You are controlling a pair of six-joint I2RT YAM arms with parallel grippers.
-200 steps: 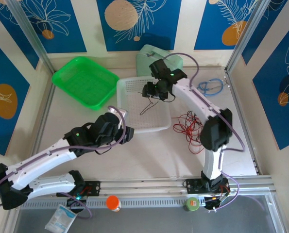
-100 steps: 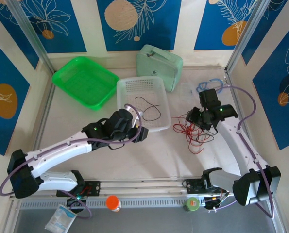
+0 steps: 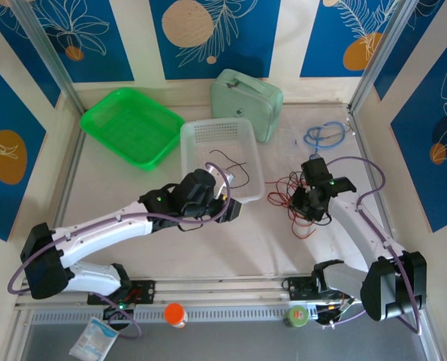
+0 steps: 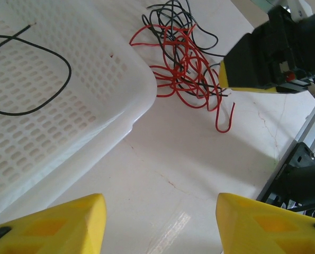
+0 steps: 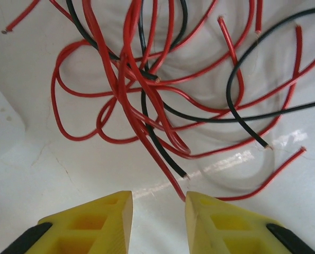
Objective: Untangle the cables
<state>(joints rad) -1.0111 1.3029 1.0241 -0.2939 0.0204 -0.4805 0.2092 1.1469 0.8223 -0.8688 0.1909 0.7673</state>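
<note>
Red and black cables (image 3: 292, 197): a loose, messy heap on the table (image 3: 125, 180), at about 3 o'clock from the middle in the top view. Red loops cross over and under a few black ones.
White basket (image 3: 208, 134): at 12 o'clock from the middle. One black wire (image 3: 228, 161) lies alone inside it, well apart from the heap.
Right gripper (image 5: 154, 210): low over the heap, about at its middle in the top view. Its yellow fingers have a small gap with bare table showing between them. A red wire (image 5: 174, 184) runs down right to that gap. It is hard to tell if its end is just inside or just beside the fingers.
Left gripper (image 4: 160, 222): near the basket's 5 o'clock corner, looking toward the heap. Its fingers are spread wide and there is nothing in them.
Step in hand: it looks like picking one wire out of the heap. One wire is already sorted into the basket, and the rest are tangled.
Next move: the right fingers should pinch only that one red wire near its end. Then they should pull it slowly away from the heap, toward 3 o'clock.
Watch out: the loops hook each other, so a fast pull would likely drag the whole heap along.
</note>
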